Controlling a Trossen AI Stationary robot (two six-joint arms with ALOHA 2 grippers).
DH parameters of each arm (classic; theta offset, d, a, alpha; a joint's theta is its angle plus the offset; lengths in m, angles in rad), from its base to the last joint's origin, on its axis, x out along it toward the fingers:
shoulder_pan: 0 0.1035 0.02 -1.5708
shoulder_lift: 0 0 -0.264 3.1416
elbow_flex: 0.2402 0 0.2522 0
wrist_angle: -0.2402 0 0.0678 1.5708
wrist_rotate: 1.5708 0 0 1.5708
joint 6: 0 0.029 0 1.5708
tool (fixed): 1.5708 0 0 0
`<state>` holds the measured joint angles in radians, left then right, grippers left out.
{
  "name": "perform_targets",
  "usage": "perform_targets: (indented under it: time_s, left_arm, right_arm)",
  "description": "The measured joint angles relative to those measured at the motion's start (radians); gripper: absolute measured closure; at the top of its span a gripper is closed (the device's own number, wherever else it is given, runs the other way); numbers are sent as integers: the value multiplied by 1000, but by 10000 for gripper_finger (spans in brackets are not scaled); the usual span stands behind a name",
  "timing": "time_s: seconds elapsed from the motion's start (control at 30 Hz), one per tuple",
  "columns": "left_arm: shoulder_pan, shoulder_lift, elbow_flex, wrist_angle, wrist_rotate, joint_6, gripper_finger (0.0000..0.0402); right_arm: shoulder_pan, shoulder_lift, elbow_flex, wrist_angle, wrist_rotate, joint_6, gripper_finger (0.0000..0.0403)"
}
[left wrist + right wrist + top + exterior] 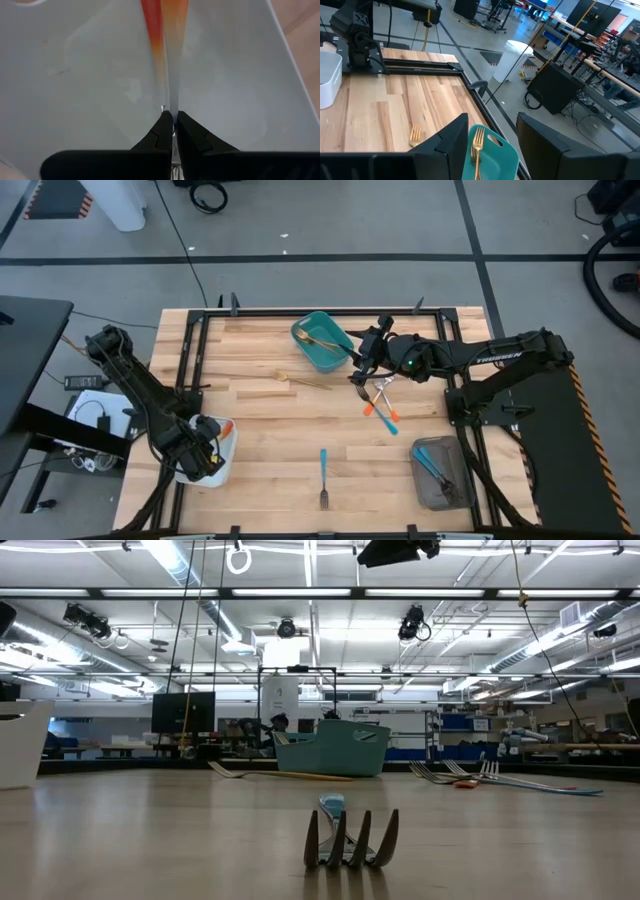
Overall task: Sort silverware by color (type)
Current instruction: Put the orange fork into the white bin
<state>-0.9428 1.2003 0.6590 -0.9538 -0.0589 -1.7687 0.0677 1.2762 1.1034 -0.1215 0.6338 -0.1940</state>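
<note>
Pinching orange-handled utensil (170, 45) — left gripper (172, 117) jaws closed.

Left gripper (171, 120) jaws nipped on a utensil (172, 60) lying in the tray (75, 100), right gripper (490, 137) jaws spread above the bin (322, 343), a fork (476, 145) in it between them, another fork (324, 477) well apart on the table (260, 420)

Place: robotics lab or workshop hall
Evidence: concrete floor (330, 220), ceiling strip lights (300, 592), distant workbenches (615, 65), butcher-block desk (270, 430)

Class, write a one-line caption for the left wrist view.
Left gripper shut on an orange-handled utensil over the white tray.
</note>
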Motion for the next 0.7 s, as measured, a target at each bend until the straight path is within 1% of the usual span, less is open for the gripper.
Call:
perform_targets:
  time_s: [0.43,0.53,0.7]
  left_arm:
    - [81,0,-1,-26,-7,106,381]
    - [89,1,-1,-26,-7,109,359]
    - [89,1,-1,-30,26,108,296]
  right_arm:
    - [0,0,0,-8,0,0,230]
    - [0,0,0,-8,0,0,230]
    - [0,0,0,-8,0,0,230]
